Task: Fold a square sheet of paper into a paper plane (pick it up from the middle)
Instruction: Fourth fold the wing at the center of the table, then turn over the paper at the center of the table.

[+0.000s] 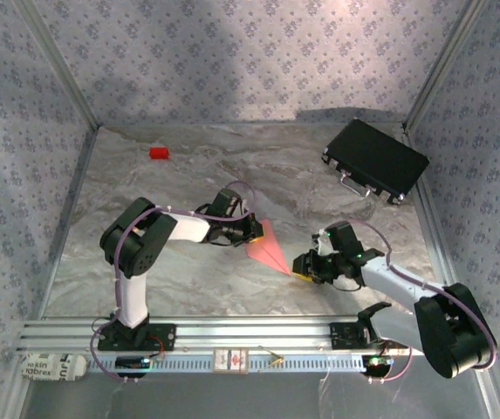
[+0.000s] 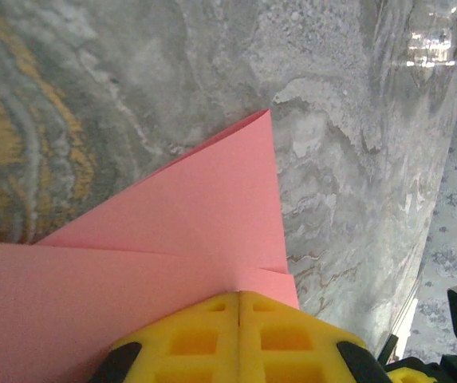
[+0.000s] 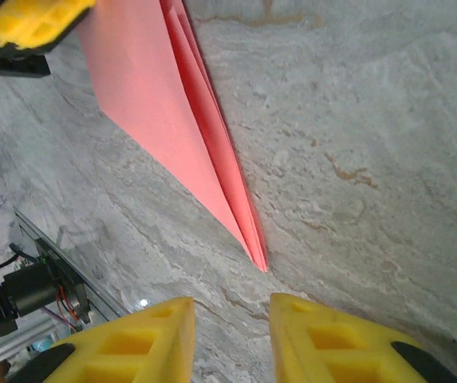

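I see the paper plane (image 1: 267, 249) on the marbled worktop (image 1: 188, 175), well apart from the black case (image 1: 374, 160). It sits to the case's left and closer to the arm bases than the case does. It is a slim salmon-pink dart, folded in layers, and its point is turned away from the case toward the near edge.

My left claw (image 1: 251, 234) is at the plane's wide end, the end farther left from the case. In the left wrist view this claw (image 2: 238, 299) has its yellow fingers pressed tight together, and the pink paper (image 2: 196, 231) runs in under them, so I read it as clamped on the plane.

My right claw (image 1: 300, 266) is on the side of the plane nearer the case, just off the point. From its own camera the claw (image 3: 232, 319) stands partly open with bare worktop in the gap. The plane's tip (image 3: 156, 104) is just ahead of it, not between the fingers.

A small red block (image 1: 159, 153) lies far left of the case.
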Motion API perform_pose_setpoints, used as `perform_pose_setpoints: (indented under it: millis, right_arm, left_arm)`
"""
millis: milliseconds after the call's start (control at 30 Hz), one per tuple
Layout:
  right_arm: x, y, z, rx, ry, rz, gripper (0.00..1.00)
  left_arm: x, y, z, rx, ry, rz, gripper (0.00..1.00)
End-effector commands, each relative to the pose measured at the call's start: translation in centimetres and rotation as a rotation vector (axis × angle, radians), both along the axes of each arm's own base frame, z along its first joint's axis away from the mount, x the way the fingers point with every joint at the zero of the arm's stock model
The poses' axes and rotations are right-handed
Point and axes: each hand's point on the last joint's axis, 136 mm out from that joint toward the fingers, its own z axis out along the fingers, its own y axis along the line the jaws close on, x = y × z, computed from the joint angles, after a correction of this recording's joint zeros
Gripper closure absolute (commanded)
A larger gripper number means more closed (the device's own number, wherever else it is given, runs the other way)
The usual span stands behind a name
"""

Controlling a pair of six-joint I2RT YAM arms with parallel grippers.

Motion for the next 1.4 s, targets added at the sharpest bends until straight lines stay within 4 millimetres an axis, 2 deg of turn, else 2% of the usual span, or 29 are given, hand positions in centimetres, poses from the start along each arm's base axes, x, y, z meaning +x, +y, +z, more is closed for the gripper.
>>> perform_pose_setpoints:
  millis: [0,533,833,1133,1367]
  right_arm:
    - [0.4,0.0,0.2,-0.008,0.057,-0.043,0.66]
    - [1.1,2.3,-1.0,0.021,0.120,0.009,0.71]
    - [1.3,2.3,-1.0,0.014,0.102,0.010,0.70]
    - [1.1,1.3,-1.4,-0.048,0.098,-0.005,0.68]
    - [1.6,2.2,-0.6,0.008,0.077,0.001,0.68]
  left_arm:
    - [-2.4,3.7,-4.6,0.162,0.139,0.066,1.00]
    - [-2.4,3.4,-4.6,0.142,0.149,0.069,1.00]
    - [-2.3,3.4,-4.4,0.139,0.145,0.069,1.00]
    - [-2.3,3.3,-4.2,0.133,0.143,0.069,1.00]
    - [-2.2,3.2,-4.2,0.130,0.142,0.071,1.00]
